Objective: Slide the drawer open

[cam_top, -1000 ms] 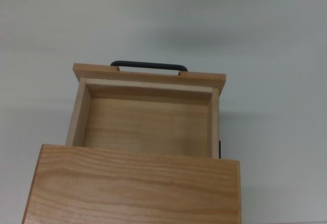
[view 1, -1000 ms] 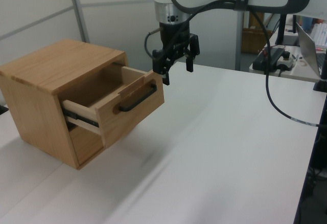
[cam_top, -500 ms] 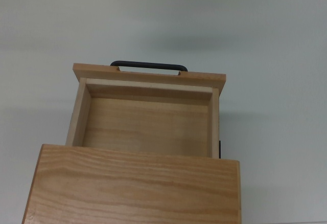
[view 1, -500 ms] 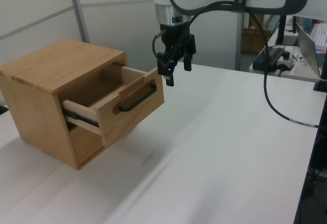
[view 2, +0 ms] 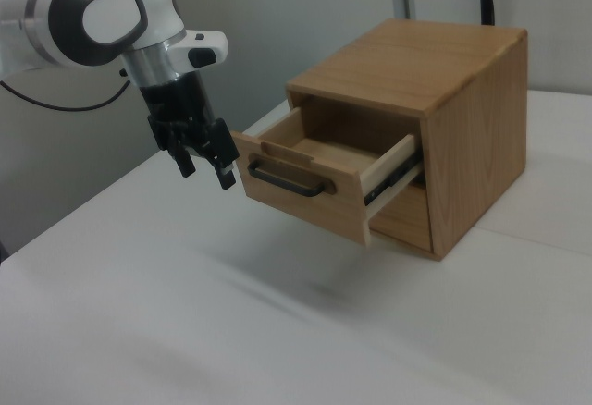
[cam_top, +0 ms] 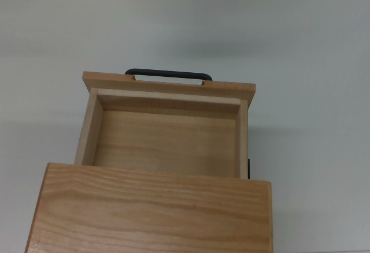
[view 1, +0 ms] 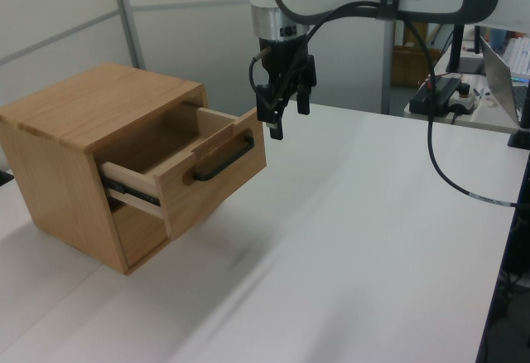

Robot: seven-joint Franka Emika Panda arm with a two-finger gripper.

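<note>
We are looking at the drawer (cam_top: 166,131), which is sticking well out of the wooden cabinet (view 1: 79,143). Inside, it is showing only bare wood. The cabinet is sitting on the white table (view 1: 348,239). The black handle (view 2: 287,181) is sitting on the drawer's front panel, and nothing is touching it. In the left view, the gripper (view 1: 284,116) is hanging in the air just beside the drawer's front, near its upper right corner. In the right view it (view 2: 205,165) is hanging at the right view's left of the handle, apart from it. Its two fingers are standing wide apart and are holding nothing. We are not finding any words or labels that we can read.
</note>
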